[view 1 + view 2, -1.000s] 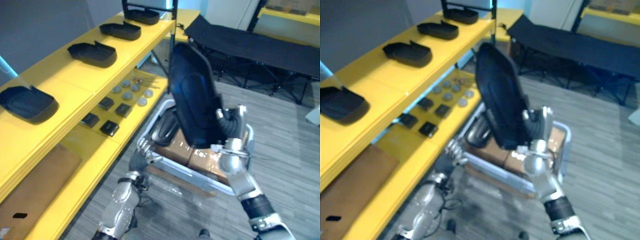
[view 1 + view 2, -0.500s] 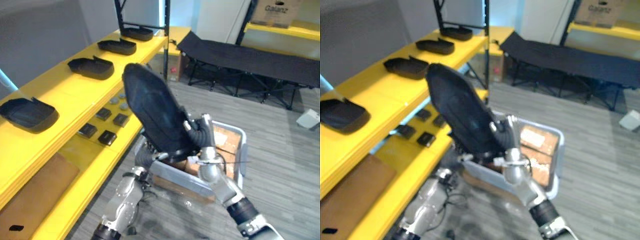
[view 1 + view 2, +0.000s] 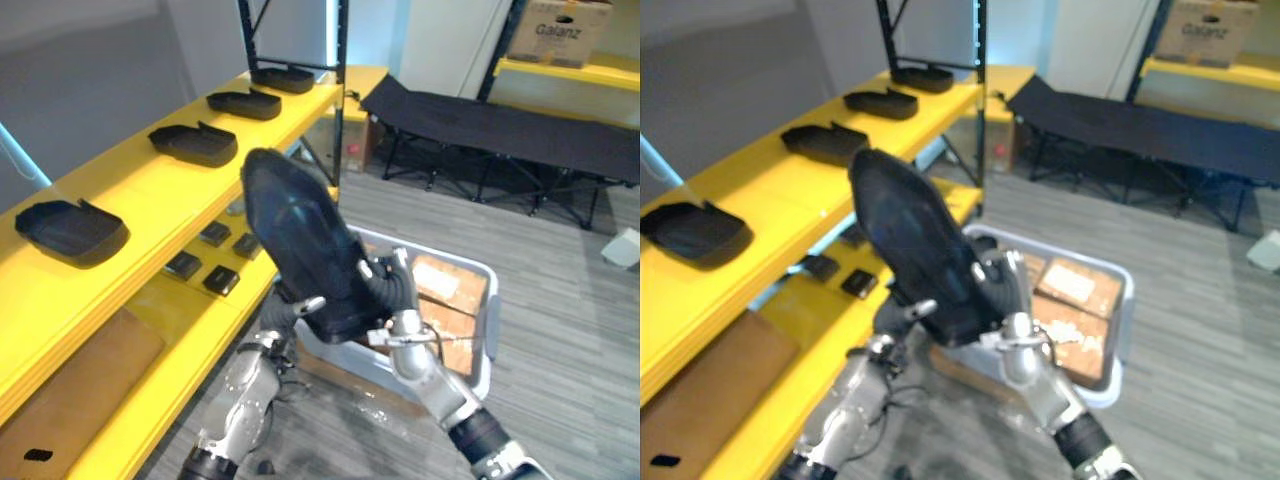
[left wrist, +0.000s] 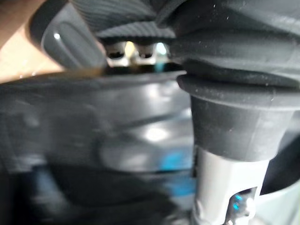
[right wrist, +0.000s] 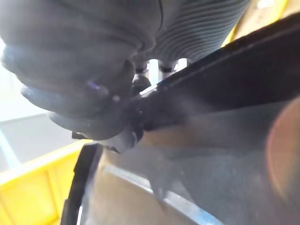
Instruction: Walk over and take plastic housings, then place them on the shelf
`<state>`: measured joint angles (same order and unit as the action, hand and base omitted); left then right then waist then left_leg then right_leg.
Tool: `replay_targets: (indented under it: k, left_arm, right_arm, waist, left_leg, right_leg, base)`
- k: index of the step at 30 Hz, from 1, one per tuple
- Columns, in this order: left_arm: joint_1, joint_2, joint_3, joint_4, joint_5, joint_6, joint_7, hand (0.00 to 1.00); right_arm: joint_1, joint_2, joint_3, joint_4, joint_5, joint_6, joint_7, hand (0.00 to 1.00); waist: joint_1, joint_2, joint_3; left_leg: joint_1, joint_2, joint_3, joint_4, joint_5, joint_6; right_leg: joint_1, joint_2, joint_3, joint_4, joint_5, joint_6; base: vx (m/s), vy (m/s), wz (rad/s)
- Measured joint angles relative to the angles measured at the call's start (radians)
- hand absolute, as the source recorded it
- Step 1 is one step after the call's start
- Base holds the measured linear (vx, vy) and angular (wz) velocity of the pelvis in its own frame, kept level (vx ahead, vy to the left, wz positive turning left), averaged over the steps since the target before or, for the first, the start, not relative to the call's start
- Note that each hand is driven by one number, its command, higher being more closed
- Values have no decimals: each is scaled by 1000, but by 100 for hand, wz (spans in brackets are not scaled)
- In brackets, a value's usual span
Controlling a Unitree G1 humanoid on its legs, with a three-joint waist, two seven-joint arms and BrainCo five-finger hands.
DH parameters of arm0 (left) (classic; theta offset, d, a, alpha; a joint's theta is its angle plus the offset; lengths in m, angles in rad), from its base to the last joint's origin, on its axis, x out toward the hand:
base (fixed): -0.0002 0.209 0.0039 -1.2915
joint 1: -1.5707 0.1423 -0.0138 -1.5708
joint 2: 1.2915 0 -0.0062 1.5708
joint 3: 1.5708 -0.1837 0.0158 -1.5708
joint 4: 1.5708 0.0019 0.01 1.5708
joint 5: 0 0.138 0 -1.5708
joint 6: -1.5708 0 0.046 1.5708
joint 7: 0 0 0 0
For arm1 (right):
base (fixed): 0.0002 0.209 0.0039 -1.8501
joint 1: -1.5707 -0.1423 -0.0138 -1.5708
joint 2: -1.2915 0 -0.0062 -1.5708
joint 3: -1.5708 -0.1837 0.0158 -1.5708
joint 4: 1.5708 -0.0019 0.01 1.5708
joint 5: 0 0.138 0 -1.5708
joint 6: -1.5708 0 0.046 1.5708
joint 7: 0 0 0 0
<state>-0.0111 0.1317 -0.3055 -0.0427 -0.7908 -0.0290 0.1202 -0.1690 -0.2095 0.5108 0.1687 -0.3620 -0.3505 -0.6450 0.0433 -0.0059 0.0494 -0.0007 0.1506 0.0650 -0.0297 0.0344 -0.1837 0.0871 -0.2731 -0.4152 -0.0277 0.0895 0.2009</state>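
Holding the plastic housing (image 3: pixel 300 240) by its 5 o'clock end, right hand (image 3: pixel 388 290) is closed on it; left hand (image 3: pixel 296 308): cannot tell. Prob. light, stiff, slippery; take the rim.

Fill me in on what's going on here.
The robot is carrying a large black plastic housing, gripped in its right hand, with its left hand up against the lower edge. It holds the piece in the air by a grey bin of cardboard boxes, beside the yellow shelf. Four other housings already lie along the shelf's top level; this one is not yet set down.
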Motion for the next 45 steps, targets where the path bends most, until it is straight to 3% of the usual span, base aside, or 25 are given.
replay_targets:
  k: [5,12,13,16,20,23,27,30,31,34,38,41,45]
  left_arm:
    - [1,-25,20,1,-76,-30,29,100]
    - [0,-25,22,26,-177,-25,0,100]
    - [1,-24,23,37,-199,-20,-16,100]
    - [1,-23,24,66,-262,-14,-51,100]
    - [1,-20,27,68,-227,-38,-53,100]
    - [1,-22,35,52,-25,-107,-13,100]
    - [15,-24,106,-164,340,-180,78,100]
    - [15,-33,133,-242,447,-227,103,100]
    - [15,-41,148,-259,501,-255,127,100]
    - [23,-63,192,-259,622,-277,187,100]
    - [56,-63,268,-259,799,-284,279,100]
    - [57,-63,310,-260,891,-280,317,100]
    - [85,-68,365,-262,910,-258,345,100]
  right_arm:
    - [5,38,2,0,27,-25,-9,100]
    - [8,48,18,1,35,-28,-36,100]
    - [8,48,21,1,35,-28,-37,0]
    - [8,48,29,0,35,-43,-37,0]
    - [8,48,42,-3,84,-48,-19,0]
    - [18,48,48,3,191,-42,32,0]
    - [105,54,9,-61,405,-61,178,0]
    - [140,65,-39,-140,491,-98,267,0]
    - [144,80,-100,-183,558,-124,328,0]
    - [144,83,-266,-253,676,-164,411,0]
    - [152,84,-496,-286,841,-215,454,0]
    - [209,86,-606,-285,885,-208,487,0]
    - [313,107,-680,-270,898,-140,530,0]
  waist:
    - [-1,-6,-4]
    - [-2,-20,-13]
    - [-2,-20,-13]
    - [-3,-21,-14]
    - [-3,-26,-17]
    - [-2,-33,-22]
    - [-2,-38,-23]
    - [-2,-39,-23]
    - [-2,-42,-21]
    - [-4,-45,-19]
    - [-27,-44,-18]
    - [-50,-41,-17]
    - [-63,-32,-10]
  left_leg:
    - [0,1,0,0,1,0]
    - [-1,1,4,-2,1,-1]
    - [-1,1,5,-2,1,-1]
    - [0,2,6,-2,1,-1]
    - [0,3,8,-2,1,-1]
    - [0,3,7,-1,1,-1]
    - [1,4,5,0,0,-1]
    - [10,8,12,1,-2,-4]
    - [21,14,27,2,-5,-6]
    - [32,17,46,0,-7,-5]
    - [34,17,83,0,-12,-5]
    - [34,17,89,-2,-13,-7]
    - [34,16,107,-3,-21,-7]
  right_leg:
    - [-1,1,0,0,0,0]
    - [-8,1,2,-1,0,-1]
    - [-9,1,3,-1,0,-1]
    - [-10,1,4,-1,0,-1]
    - [-11,2,4,-1,0,-1]
    - [-10,2,4,-1,0,-1]
    - [-2,4,2,-3,0,-1]
    - [0,8,7,-3,-1,-4]
    - [0,11,17,-4,-3,-7]
    - [-5,14,36,-9,-2,-12]
    - [-23,15,67,-26,13,-13]
    - [-24,16,71,-34,20,-9]
    - [-35,15,90,-37,22,-7]
  base:
    - [0,0,0]
    - [0,0,0]
    - [0,0,0]
    - [0,0,0]
    - [0,0,0]
    - [0,0,0]
    - [0,0,0]
    - [-3,0,-8]
    - [-14,-1,-21]
    - [-25,3,-23]
    - [-7,15,-25]
    - [20,10,-6]
    - [24,15,-13]
